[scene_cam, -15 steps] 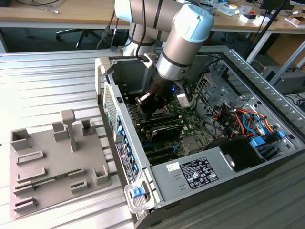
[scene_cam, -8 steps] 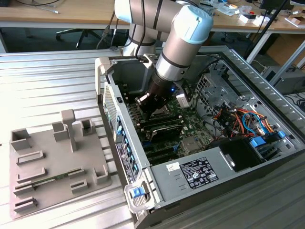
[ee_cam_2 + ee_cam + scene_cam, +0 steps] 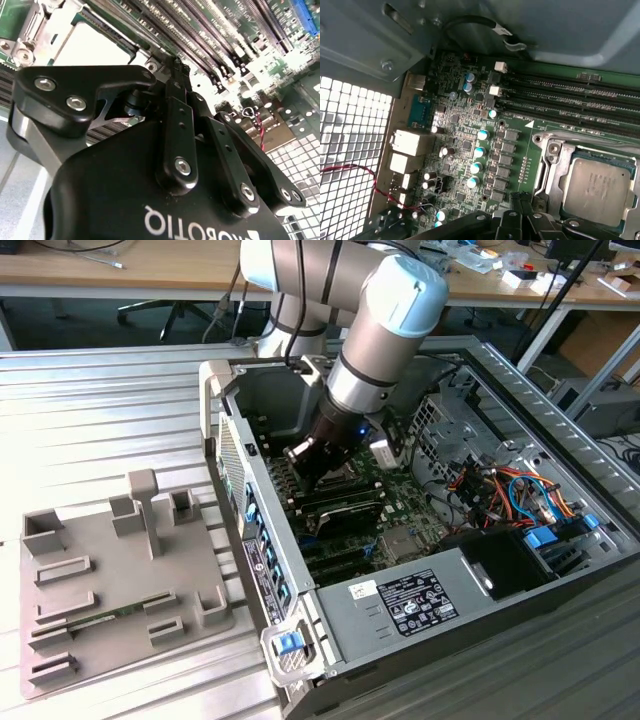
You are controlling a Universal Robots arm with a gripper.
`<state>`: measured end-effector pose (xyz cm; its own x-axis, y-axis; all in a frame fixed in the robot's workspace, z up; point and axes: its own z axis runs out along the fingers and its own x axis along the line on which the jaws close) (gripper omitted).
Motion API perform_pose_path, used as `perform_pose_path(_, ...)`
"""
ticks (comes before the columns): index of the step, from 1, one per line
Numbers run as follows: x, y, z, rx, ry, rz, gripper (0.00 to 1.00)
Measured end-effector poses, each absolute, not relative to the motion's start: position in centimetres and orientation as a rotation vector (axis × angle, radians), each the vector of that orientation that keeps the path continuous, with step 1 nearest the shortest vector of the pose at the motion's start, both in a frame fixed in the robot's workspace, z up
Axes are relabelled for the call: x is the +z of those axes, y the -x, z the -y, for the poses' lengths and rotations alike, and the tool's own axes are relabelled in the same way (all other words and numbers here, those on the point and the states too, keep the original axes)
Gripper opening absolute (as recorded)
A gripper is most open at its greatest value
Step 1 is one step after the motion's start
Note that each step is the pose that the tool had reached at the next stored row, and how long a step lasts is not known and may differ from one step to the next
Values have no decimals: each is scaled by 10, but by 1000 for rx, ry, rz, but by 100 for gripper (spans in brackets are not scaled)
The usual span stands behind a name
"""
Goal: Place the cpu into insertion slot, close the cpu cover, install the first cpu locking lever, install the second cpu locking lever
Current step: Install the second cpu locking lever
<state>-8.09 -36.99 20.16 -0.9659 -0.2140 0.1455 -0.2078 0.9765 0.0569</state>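
Exterior view: the arm reaches steeply down at frame centre into the open computer case (image 3: 520, 390), the gripper (image 3: 318, 462) low between its walls. Second wrist view: gripper (image 3: 175, 67) fingers pressed together, holding nothing. First wrist view: the cpu (image 3: 600, 186) lies seated in its socket at lower right, the cpu cover (image 3: 555, 165) framing it.

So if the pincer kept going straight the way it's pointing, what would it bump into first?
Probably the green motherboard, right beside the socket where the cpu already sits under the cpu cover. The pincer points there, though depth is hard to judge.
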Motion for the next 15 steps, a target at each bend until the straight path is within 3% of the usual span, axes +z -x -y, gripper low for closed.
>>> perform_pose_path(15,216,33,369,-67,-317,2953,11)
